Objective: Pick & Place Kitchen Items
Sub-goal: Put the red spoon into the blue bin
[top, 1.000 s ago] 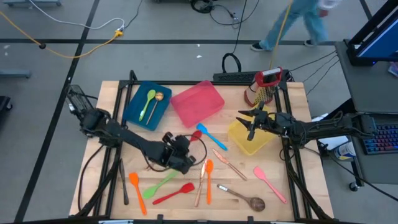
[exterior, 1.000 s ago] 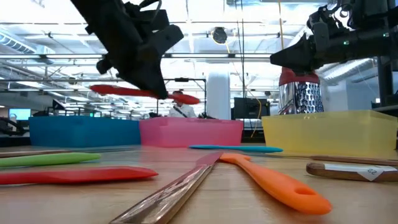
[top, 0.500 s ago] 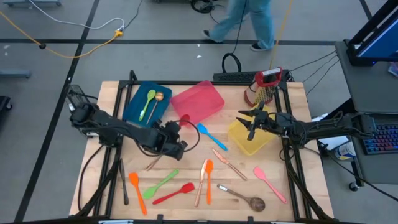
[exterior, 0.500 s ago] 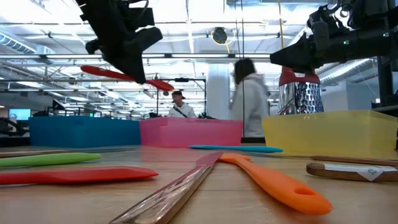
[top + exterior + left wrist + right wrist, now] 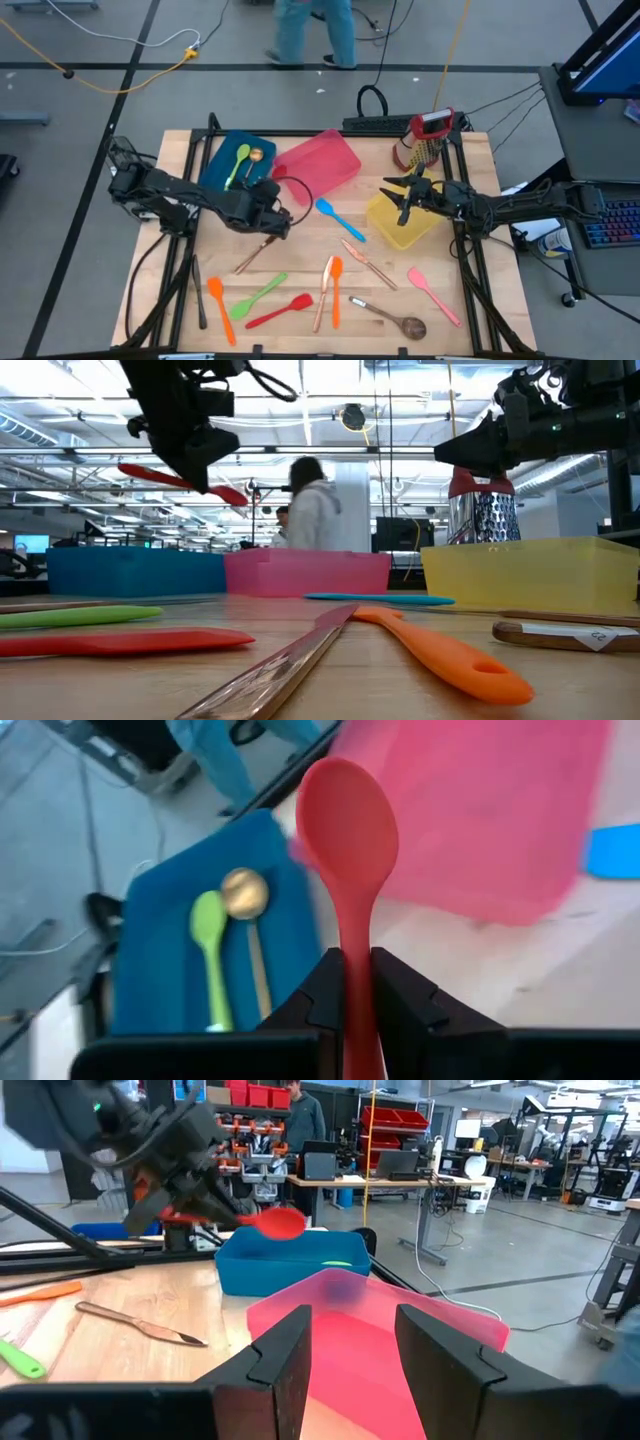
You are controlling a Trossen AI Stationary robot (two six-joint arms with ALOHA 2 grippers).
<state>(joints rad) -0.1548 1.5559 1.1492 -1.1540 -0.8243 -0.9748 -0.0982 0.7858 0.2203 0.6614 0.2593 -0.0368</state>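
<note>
Left wrist view shows the left gripper (image 5: 356, 982) w/ its fingers clenched on the handle of a red spoon (image 5: 348, 830). The spoon bowl points out over the gap between the blue bin (image 5: 160, 960) and the pink bin (image 5: 470, 810). In the blue bin already lie a green spoon (image 5: 208, 945) and a copper spoon (image 5: 246, 910). In the high view the left gripper hangs above the surface just beside the blue bin, and the spoon is lifted, not touching anything.

The right gripper (image 5: 404, 192) waits over the yellow bin (image 5: 385, 225), fingers spread and holding nothing.

Risk, as I judge it: the spoon is held only at the thin handle, so it may swing or slip, esp. if the arm turns fast. If released too early it can hit the bin rim and fall between the two bins. Other utensils (image 5: 290, 300) lie further on the surface, not yet sorted.
</note>
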